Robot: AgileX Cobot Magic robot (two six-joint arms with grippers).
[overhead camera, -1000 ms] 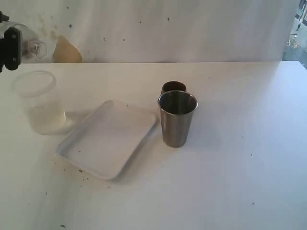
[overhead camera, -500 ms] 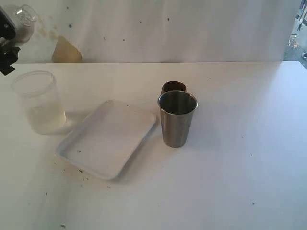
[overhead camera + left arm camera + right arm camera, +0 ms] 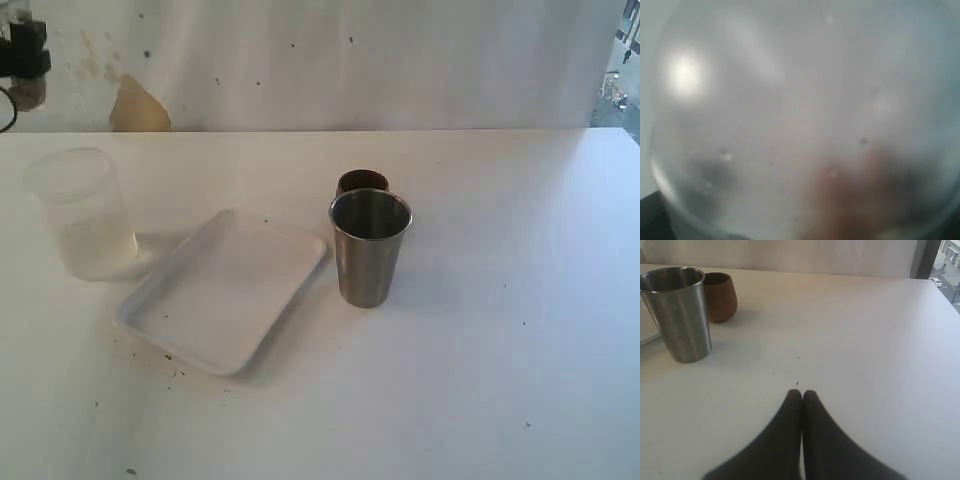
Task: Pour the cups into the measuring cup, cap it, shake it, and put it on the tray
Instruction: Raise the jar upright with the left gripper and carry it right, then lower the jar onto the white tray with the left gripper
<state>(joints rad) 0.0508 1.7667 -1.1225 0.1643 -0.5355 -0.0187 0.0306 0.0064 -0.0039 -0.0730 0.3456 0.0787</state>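
My left tool [image 3: 22, 58] has jerked the clear plastic measuring cup [image 3: 800, 120] higher, out by the desk's far-left corner, clamped tight on it — looks like mid-shake. Flat white rectangular tray [image 3: 225, 290] waits bare; right tool [image 3: 801, 395] is pinched shut, empty.

Two smooth black fingers [image 3: 775, 445] on the right gripper [image 3: 801, 394], wide behind, thin and round at the tips.

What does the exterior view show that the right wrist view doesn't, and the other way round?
Only the exterior view shows the frosted plastic cup and the whole white tray. Only the right wrist view shows the right gripper, closed. Both show the steel tumbler and the brown wooden cup on the white table.
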